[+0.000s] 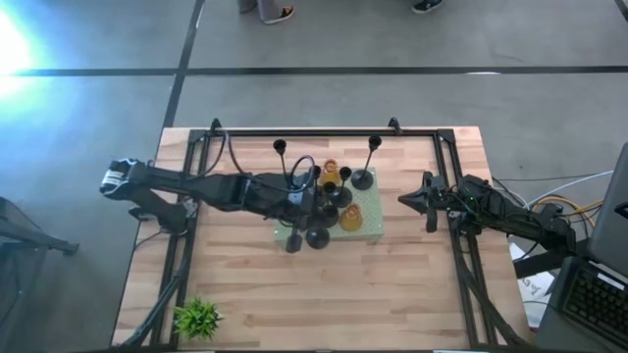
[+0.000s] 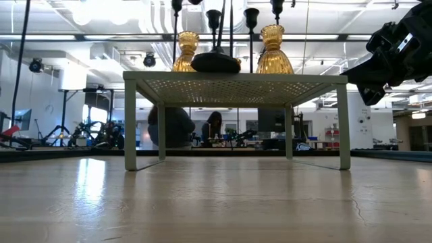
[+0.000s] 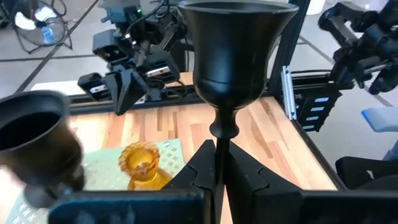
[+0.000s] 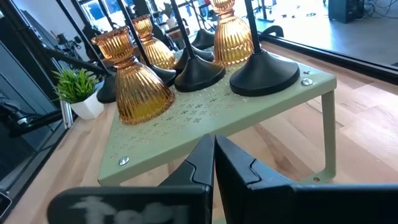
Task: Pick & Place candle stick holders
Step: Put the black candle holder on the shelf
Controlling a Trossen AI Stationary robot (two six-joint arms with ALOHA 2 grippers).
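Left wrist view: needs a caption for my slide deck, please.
Left gripper shut on a black candle holder's stem, above the green shelf.

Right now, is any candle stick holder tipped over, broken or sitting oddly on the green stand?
Nothing stands out. The amber holders and black holders stand upright on the pale green stand. The left end effector is shut on the thin stem of one black holder, also upright.

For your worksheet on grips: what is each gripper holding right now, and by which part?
The left gripper pinches a black candle stick holder by its thin stem, just under the cup. The right gripper is shut on nothing.
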